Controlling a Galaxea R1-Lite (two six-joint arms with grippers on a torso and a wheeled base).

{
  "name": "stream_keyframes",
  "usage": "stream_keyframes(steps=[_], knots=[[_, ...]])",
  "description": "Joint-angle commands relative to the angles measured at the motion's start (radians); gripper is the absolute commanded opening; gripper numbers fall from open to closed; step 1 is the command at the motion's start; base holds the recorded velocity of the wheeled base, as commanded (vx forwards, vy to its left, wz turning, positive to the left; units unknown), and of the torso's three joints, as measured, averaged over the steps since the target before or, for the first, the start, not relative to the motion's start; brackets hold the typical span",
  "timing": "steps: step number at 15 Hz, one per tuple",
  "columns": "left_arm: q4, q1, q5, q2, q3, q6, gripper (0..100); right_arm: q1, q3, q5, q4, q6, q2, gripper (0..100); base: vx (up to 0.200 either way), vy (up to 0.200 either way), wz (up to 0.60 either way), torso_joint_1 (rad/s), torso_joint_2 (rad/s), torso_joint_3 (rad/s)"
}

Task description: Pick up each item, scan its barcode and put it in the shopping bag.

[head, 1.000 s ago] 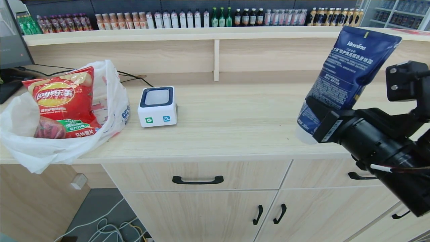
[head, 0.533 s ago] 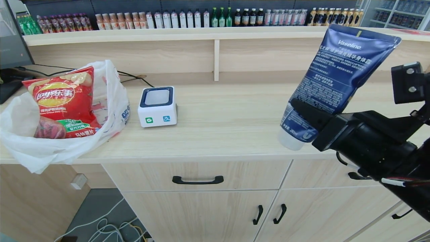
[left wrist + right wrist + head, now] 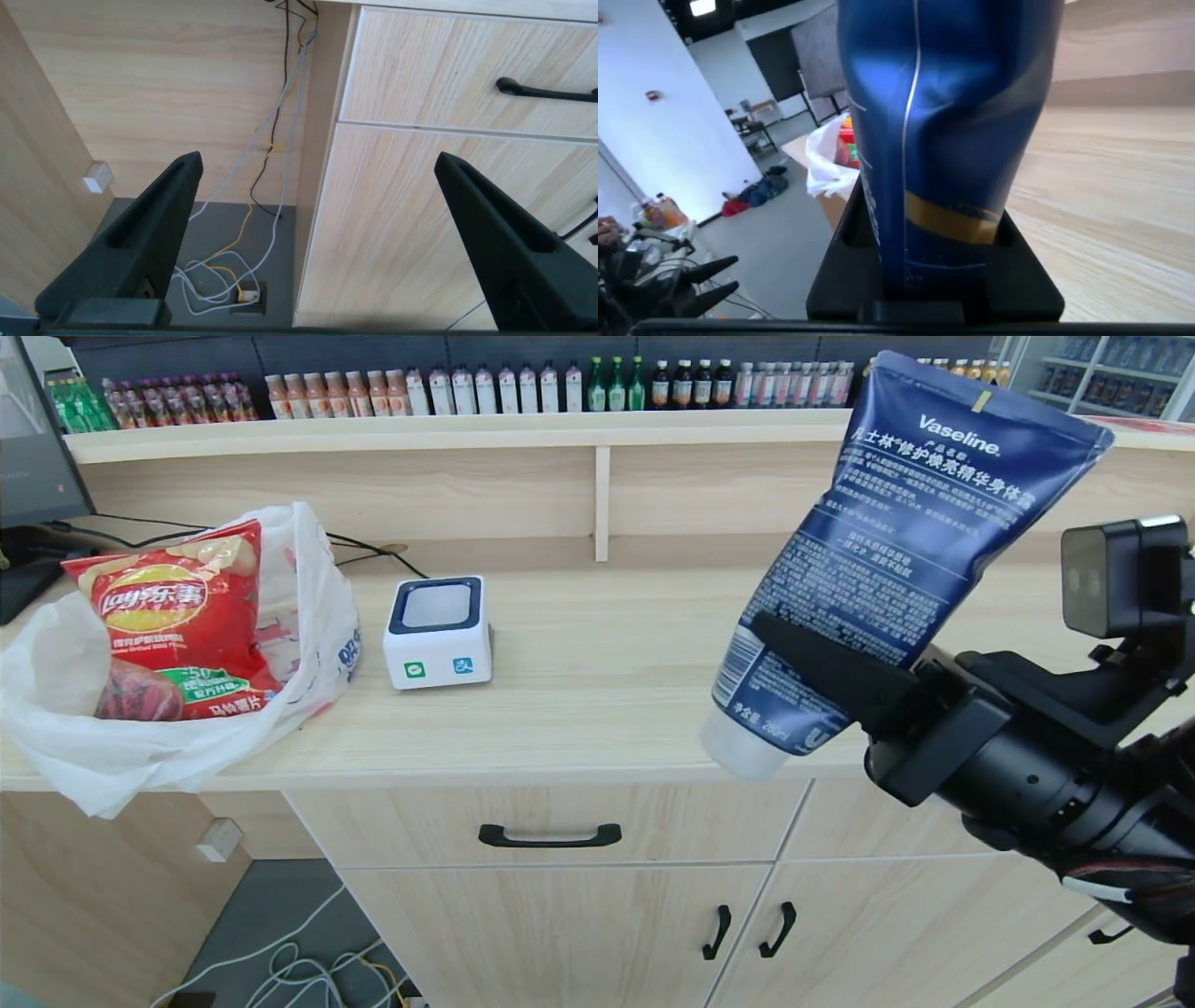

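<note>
We see the right pincer (image 3: pixel 803 658) clamped on the lower body of a glossy dark-blue squeeze tube (image 3: pixel 896 541), its matt black fingers pressing either flank. The tube is held in the air above the right front edge of the worktop (image 3: pixel 607 700), tilted, with the round white cap lowest and the flat crimped seam uppermost. The worktop is pale wood-grain laminate. On it, well apart from the tube, sits a small white cube-shaped scanner (image 3: pixel 437 633) with a dark-rimmed glass top. Farther left slumps a thin, crinkled white plastic shopping bag (image 3: pixel 308 579), and a shiny red crisp packet (image 3: pixel 177 616) stands inside it. The left pincer (image 3: pixel 318 233) is down beside the wood-grain cabinet front (image 3: pixel 448 75), its tapered black fingers spread wide apart and gripping nothing.
</note>
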Motion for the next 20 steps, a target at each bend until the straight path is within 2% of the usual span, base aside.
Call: stream_keyframes(steps=[1, 4, 6, 10, 20], knots=[[0.0, 0.0, 0.0, 0.0, 0.0, 0.0, 100, 0.0, 0.001, 0.026, -0.036, 0.031, 0.075, 0, 0.0, 0.0, 0.0, 0.0, 0.0, 0.0], [0.0, 0.0, 0.0, 0.0, 0.0, 0.0, 100, 0.04, 0.024, 0.078, -0.139, 0.126, 0.118, 0, 0.0, 0.0, 0.0, 0.0, 0.0, 0.0], [0.0, 0.0, 0.0, 0.0, 0.0, 0.0, 100, 0.075, 0.064, 0.08, -0.139, 0.22, 0.115, 0, 0.0, 0.0, 0.0, 0.0, 0.0, 0.0], [0.0, -0.002, 0.0, 0.0, 0.0, 0.0, 100, 0.126, 0.044, 0.08, -0.139, 0.39, 0.042, 0, 0.0, 0.0, 0.0, 0.0, 0.0, 0.0], [0.0, 0.0, 0.0, 0.0, 0.0, 0.0, 100, 0.135, 0.069, 0.1, -0.139, 0.399, -0.034, 0, 0.0, 0.0, 0.0, 0.0, 0.0, 0.0]])
